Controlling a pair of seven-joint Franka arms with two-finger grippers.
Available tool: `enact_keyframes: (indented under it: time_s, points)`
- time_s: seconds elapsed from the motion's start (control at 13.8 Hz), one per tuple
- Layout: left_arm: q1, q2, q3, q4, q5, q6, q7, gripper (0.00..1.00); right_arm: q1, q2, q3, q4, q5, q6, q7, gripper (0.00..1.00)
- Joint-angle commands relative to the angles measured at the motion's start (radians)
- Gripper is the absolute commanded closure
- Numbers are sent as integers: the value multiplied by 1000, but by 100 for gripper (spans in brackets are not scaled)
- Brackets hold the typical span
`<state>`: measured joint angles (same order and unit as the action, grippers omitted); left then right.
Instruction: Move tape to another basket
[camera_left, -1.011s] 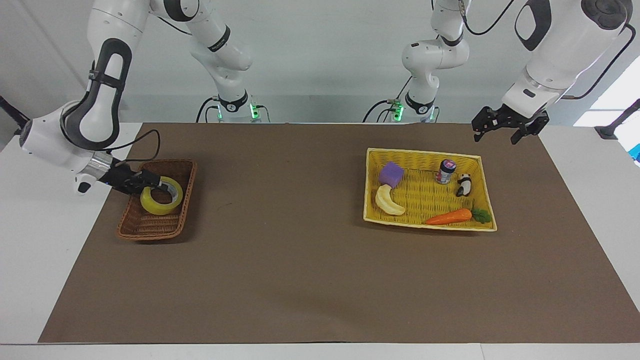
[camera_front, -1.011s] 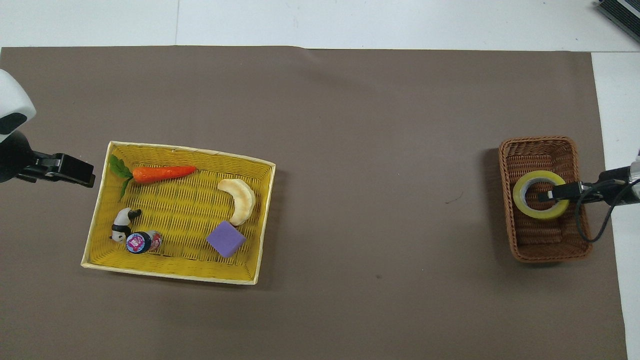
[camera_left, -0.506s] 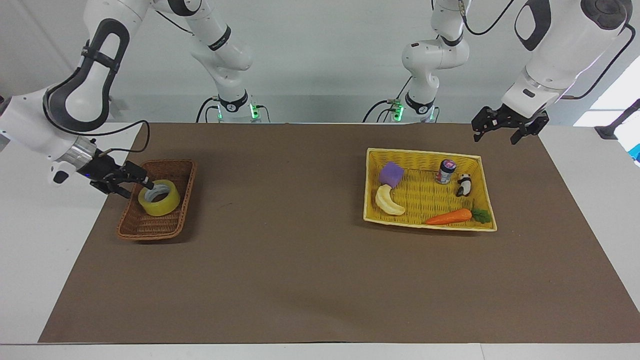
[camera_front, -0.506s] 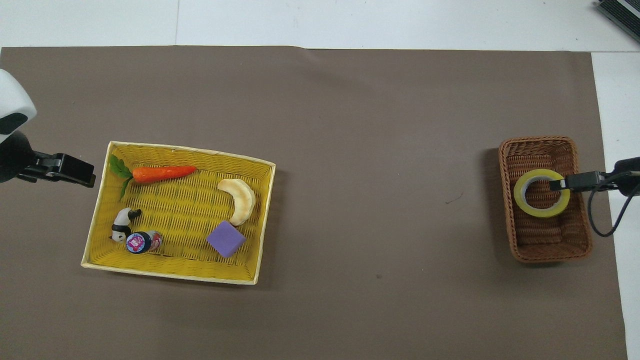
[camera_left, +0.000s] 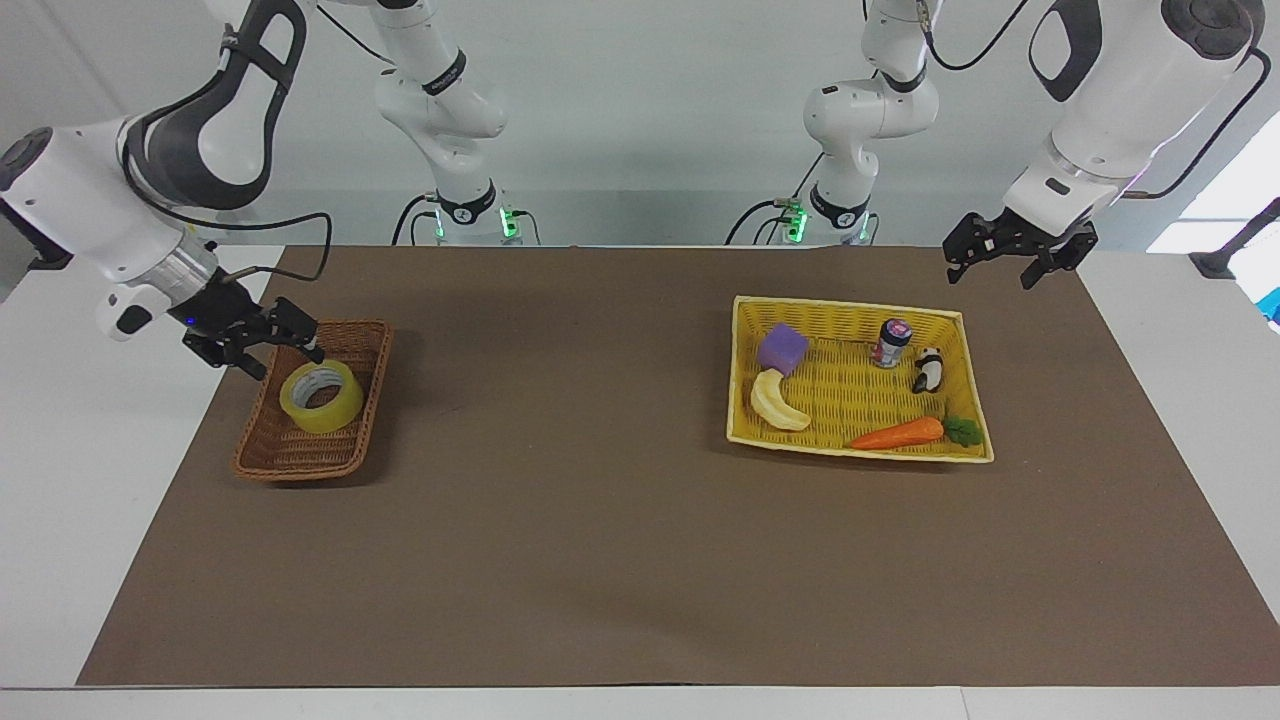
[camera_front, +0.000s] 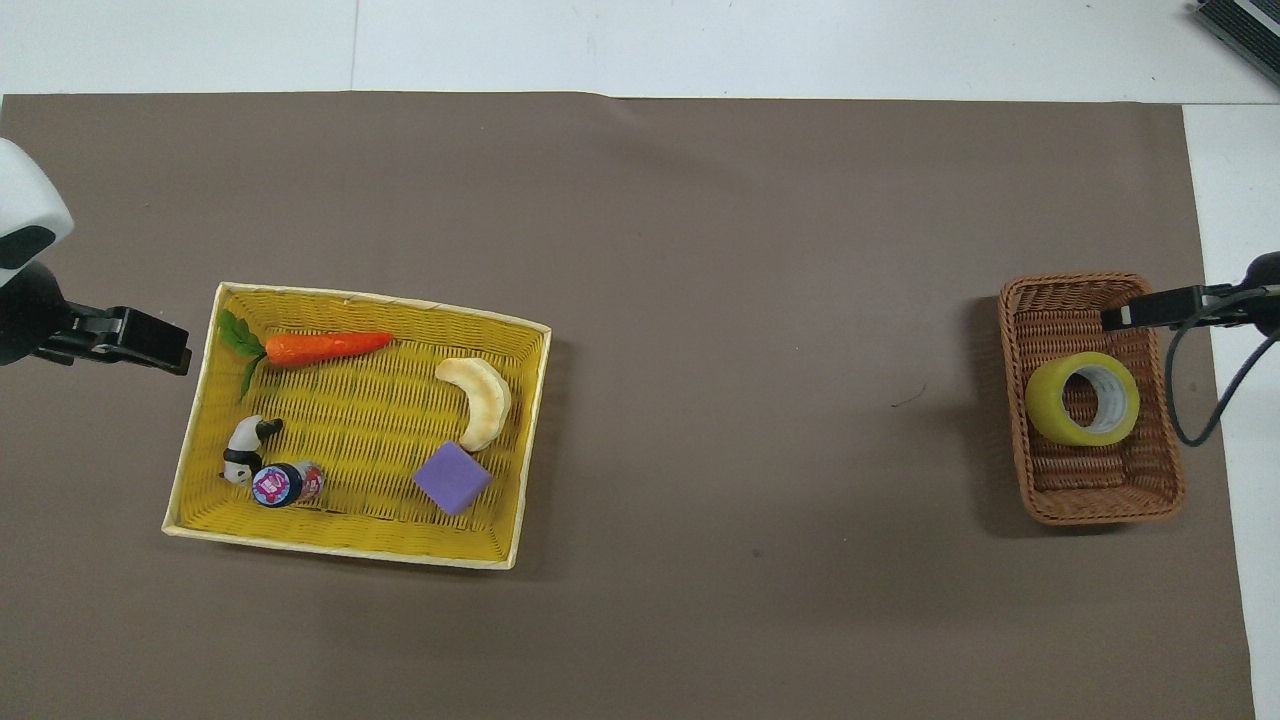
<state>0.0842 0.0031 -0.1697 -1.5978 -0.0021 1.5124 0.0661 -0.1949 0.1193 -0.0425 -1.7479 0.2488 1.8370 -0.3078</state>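
Right pincer (camera_left: 282, 347): open, empty, over the rim of the basket (camera_left: 368, 400), at about 10 o'clock from the tape (camera_left: 321, 396)
Tape: lies flat inside the brown basket, free of the fingers
Left pincer (camera_left: 1010, 262): open, waits above the desk (camera_left: 600, 520) at 1 o'clock of the yellow tray (camera_left: 860, 451)
Risk: a low-passing finger could catch the rim and drag the light basket
Count: one tape, two baskets, one carrot (camera_left: 897, 433), one banana (camera_left: 777, 402), one purple cube (camera_left: 782, 348), one panda (camera_left: 929, 370), one small jar (camera_left: 890, 343)
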Motion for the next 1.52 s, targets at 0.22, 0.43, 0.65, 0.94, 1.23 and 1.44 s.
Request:
enact_keyframes:
  time_s: [0.22, 0.43, 0.65, 0.94, 1.23, 1.44]
  points:
    - [14, -6, -10, 4, 8, -9, 8, 0, 210, -118, 4, -9, -224, -21, 364, 0]
    - [14, -6, -10, 4, 8, -9, 8, 0, 210, -130, 10, 186, -224, -245, 415, 0]
    - [14, -6, -10, 4, 8, -9, 8, 0, 210, -158, 6, 293, -239, -415, 463, 0]
    - [14, -6, -10, 4, 8, -9, 9, 0, 224, -227, 38, 303, -246, -469, 512, 0]
    - [14, -6, -10, 4, 8, -9, 8, 0, 206, -224, 21, 306, -238, -464, 506, 0]
    - [14, -6, -10, 4, 8, -9, 8, 0, 215, -225, 33, 311, -269, -472, 478, 0]
